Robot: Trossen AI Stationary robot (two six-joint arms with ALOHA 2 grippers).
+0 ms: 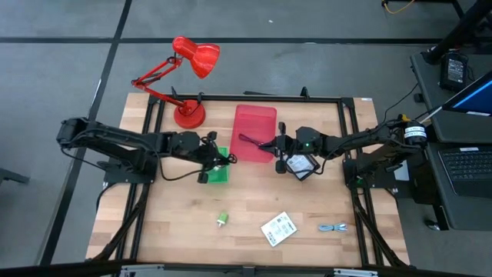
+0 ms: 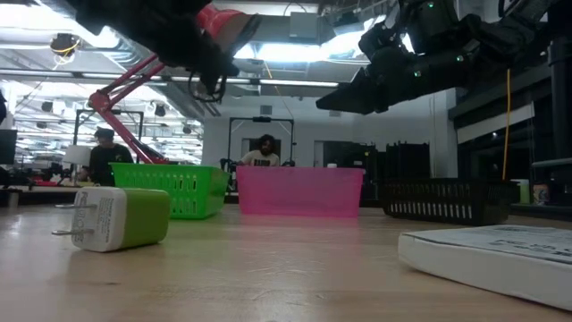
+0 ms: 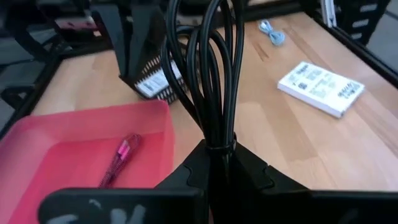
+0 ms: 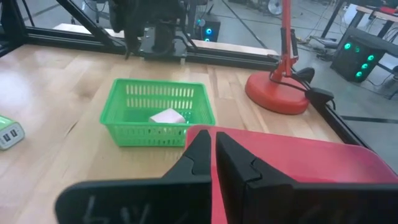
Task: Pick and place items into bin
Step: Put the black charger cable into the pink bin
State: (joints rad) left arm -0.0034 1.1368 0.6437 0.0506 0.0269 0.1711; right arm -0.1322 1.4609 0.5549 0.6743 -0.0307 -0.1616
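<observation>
- We took the pink bin [image 1: 254,123] as our landmark. The left gripper [image 3: 219,163] was clamped on the black cable [image 3: 208,74], whose loops stood up past its fingers, and it hung over the green basket, by the bin's near left corner, which we judged to be a drop-off position.
- Inside the bin lay the maroon cable [image 3: 119,158], so that item already looked placed.
- The right gripper [image 4: 212,155] sat above the bin's right edge with its fingers pressed together. We saw nothing between them, and we judged it to be waiting clear of the other arm.
- The green basket [image 4: 158,112] stood just left of the bin with a white packet [image 4: 166,116] in it. The black basket [image 3: 152,74] stood just right of the bin, and something white showed through its mesh that we could not identify.
- Well in front of the bin, toward the table's near edge, lay the green charger [image 1: 221,219], a second white packet [image 1: 278,228] and the blue-grey cable [image 1: 333,228], all untouched.
- The red lamp [image 1: 188,85] stood behind and left of the bin.
- From above, we could see both grippers' fingertips, and the level view cut both arms off at the top.
</observation>
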